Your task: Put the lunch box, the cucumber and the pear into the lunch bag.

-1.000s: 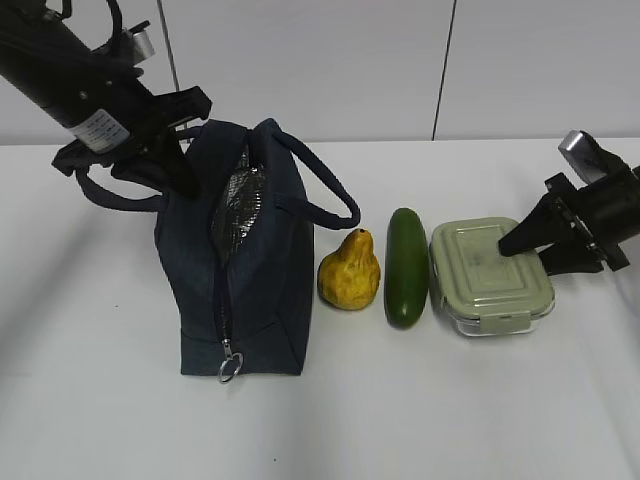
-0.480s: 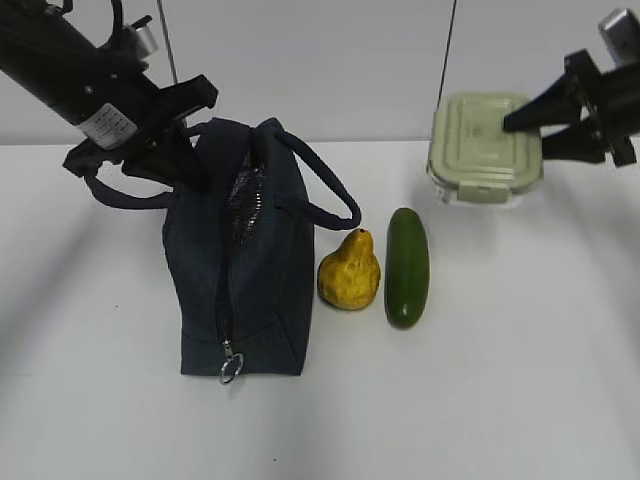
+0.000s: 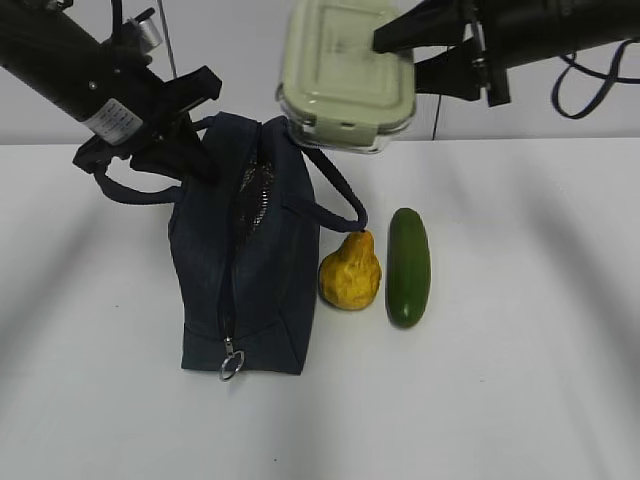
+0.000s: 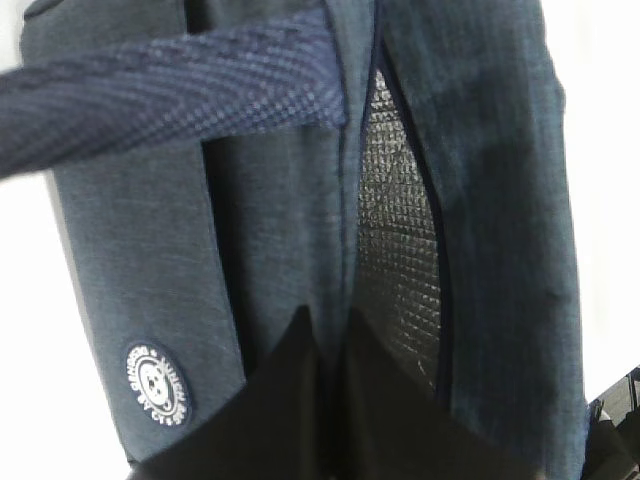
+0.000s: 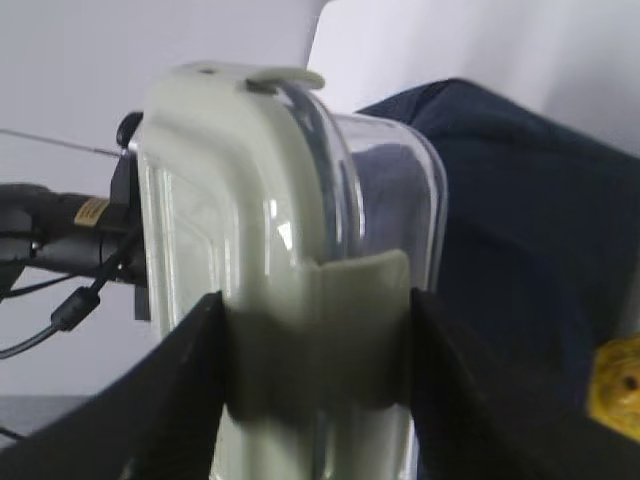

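The navy lunch bag (image 3: 245,270) stands on the white table with its zipper partly open, showing silver lining (image 4: 400,260). My left gripper (image 3: 190,160) is shut on the bag's fabric edge by the opening (image 4: 325,340), holding it up. In the air, the lunch box (image 3: 345,75), clear glass with a sage-green lid, hangs above the bag's right side, and my right gripper (image 3: 395,45) is shut on its end (image 5: 315,340). The yellow pear (image 3: 350,272) and the dark green cucumber (image 3: 407,265) lie on the table right of the bag.
One bag handle (image 3: 335,195) loops out toward the pear; the other handle (image 4: 170,100) crosses the left wrist view. A metal ring pull (image 3: 231,368) hangs at the bag's near end. A white wall stands behind the table.
The right gripper has lifted the lunch box off the table and carried it up and left, from beside the cucumber to above the bag. The left gripper stays on the bag.
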`<move>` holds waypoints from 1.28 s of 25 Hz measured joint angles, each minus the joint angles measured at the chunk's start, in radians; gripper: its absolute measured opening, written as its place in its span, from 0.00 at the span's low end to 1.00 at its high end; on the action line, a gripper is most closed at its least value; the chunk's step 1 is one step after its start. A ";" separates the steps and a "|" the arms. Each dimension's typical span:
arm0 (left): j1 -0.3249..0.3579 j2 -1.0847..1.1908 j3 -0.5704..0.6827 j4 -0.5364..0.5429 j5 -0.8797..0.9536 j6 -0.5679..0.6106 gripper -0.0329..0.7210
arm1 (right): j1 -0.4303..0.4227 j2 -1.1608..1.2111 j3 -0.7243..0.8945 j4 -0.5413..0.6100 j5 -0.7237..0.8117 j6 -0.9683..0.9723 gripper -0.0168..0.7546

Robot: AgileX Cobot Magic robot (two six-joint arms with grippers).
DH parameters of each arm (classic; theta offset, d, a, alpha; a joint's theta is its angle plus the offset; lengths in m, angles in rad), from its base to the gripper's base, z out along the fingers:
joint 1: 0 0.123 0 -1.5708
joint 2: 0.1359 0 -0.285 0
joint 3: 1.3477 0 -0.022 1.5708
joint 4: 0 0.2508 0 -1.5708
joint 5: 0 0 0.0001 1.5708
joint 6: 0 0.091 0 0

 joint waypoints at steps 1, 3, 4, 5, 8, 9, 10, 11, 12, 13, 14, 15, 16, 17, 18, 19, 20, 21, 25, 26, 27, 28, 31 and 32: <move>0.000 0.000 0.000 0.000 0.000 0.001 0.05 | 0.025 0.000 0.000 0.000 0.002 0.006 0.52; 0.000 0.000 0.000 -0.001 0.000 0.004 0.05 | 0.062 0.000 0.000 -0.006 0.004 0.024 0.52; 0.000 0.000 0.000 -0.002 -0.002 0.005 0.05 | 0.077 0.000 0.000 -0.011 0.004 0.029 0.52; 0.000 0.000 0.000 -0.005 -0.002 0.006 0.05 | 0.089 0.000 0.000 -0.019 0.002 0.036 0.52; 0.000 0.000 0.000 -0.038 -0.002 0.026 0.05 | 0.105 0.002 0.000 -0.029 -0.003 0.047 0.52; 0.000 0.000 0.000 -0.053 -0.002 0.038 0.05 | 0.105 0.002 0.000 -0.032 -0.003 0.052 0.52; 0.000 0.000 0.000 -0.073 -0.001 0.053 0.05 | 0.105 0.002 0.000 -0.033 -0.005 0.054 0.52; 0.000 0.000 0.000 -0.096 -0.001 0.065 0.05 | 0.105 0.002 0.000 -0.034 -0.005 0.056 0.52; 0.000 0.000 0.000 -0.120 0.000 0.082 0.05 | 0.105 0.002 0.000 -0.038 -0.005 0.056 0.52; 0.000 0.000 0.000 -0.139 0.000 0.097 0.05 | 0.105 0.002 0.000 -0.049 -0.009 0.060 0.52; 0.000 0.000 0.000 -0.159 0.000 0.111 0.05 | 0.105 0.002 0.000 -0.063 -0.009 0.068 0.52; 0.000 0.000 0.000 -0.176 0.001 0.122 0.05 | 0.105 0.002 0.000 -0.079 -0.009 0.075 0.52; 0.000 0.000 0.000 -0.190 0.004 0.130 0.05 | 0.105 0.002 0.000 -0.101 -0.011 0.082 0.52; 0.000 0.000 0.000 -0.198 0.004 0.134 0.05 | 0.105 0.002 0.000 -0.123 -0.016 0.085 0.52; 0.000 0.000 0.000 -0.202 0.005 0.137 0.05 | 0.105 0.002 0.000 -0.141 -0.027 0.091 0.52; 0.000 0.000 0.000 -0.205 0.005 0.137 0.05 | 0.105 0.002 0.000 -0.160 -0.039 0.097 0.52; 0.000 0.000 0.000 -0.207 0.006 0.138 0.05 | 0.105 0.002 0.000 -0.175 -0.054 0.101 0.52; 0.000 0.000 0.000 -0.208 0.006 0.138 0.05 | 0.105 0.002 0.000 -0.193 -0.069 0.105 0.52; 0.000 0.000 0.000 -0.233 0.006 0.146 0.05 | 0.105 0.021 0.000 -0.264 -0.108 0.153 0.52; 0.000 0.000 0.000 -0.240 0.006 0.151 0.05 | 0.105 0.034 0.000 -0.285 -0.108 0.167 0.52; 0.000 0.000 0.000 -0.245 0.006 0.156 0.05 | 0.105 0.048 0.000 -0.301 -0.110 0.174 0.52; 0.000 0.000 0.000 -0.250 0.006 0.159 0.05 | 0.105 0.060 0.000 -0.311 -0.110 0.180 0.52; 0.000 0.000 0.000 -0.278 0.010 0.176 0.05 | 0.114 0.088 0.000 -0.316 -0.115 0.186 0.52; 0.000 0.000 0.000 -0.295 0.012 0.186 0.05 | 0.122 0.088 0.000 -0.316 -0.120 0.186 0.52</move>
